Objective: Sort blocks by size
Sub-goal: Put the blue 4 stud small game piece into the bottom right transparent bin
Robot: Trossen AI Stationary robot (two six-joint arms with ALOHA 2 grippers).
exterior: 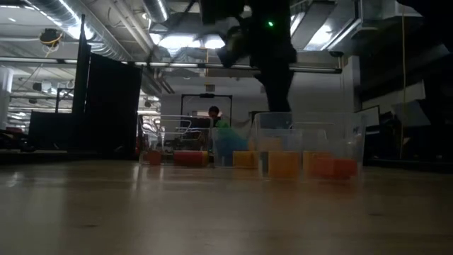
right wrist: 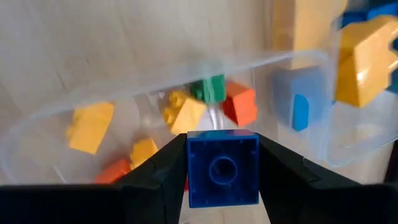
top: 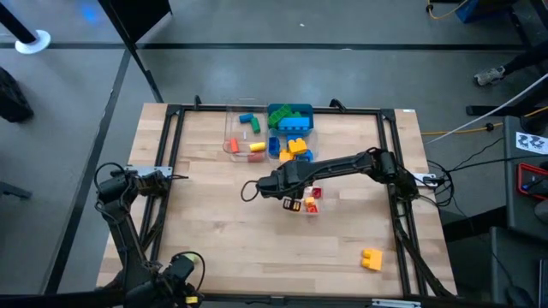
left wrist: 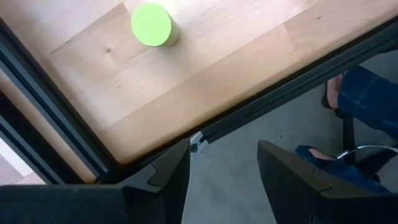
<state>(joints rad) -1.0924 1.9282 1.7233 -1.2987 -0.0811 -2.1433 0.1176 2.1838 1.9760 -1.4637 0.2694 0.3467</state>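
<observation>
Blocks mid-sort: right gripper (right wrist: 222, 177) clamps a small blue block (right wrist: 222, 168) between its fingers, poised over a clear tub (right wrist: 37, 134) near table centre. Inside that tub, wrist cam shows small pieces: yellow block (right wrist: 91, 127), orange-red block (right wrist: 239, 104), green block (right wrist: 208, 88), plus others.

High view: right arm reaches in from 3 o'clock, its gripper (top: 291, 195) ending just left of a small red-and-yellow cluster (top: 312, 199). More blocks sit in containers at 12 o'clock: teal-blue tray (top: 291, 116) w/ green and blue pieces, and a clear tub (top: 244, 130) holding a teal bar, orange and yellow bits. One lone yellow block (top: 371, 258) lies at abt 5 o'clock, well apart from the rest.

Left gripper (left wrist: 222, 180) waits at the 7 o'clock table edge, fingers apart, holding nothing.

Risk: an off-centre release could bounce the blue block off the tub rim onto the table; a low approach could nudge the light tub and scatter what's sorted.
</observation>
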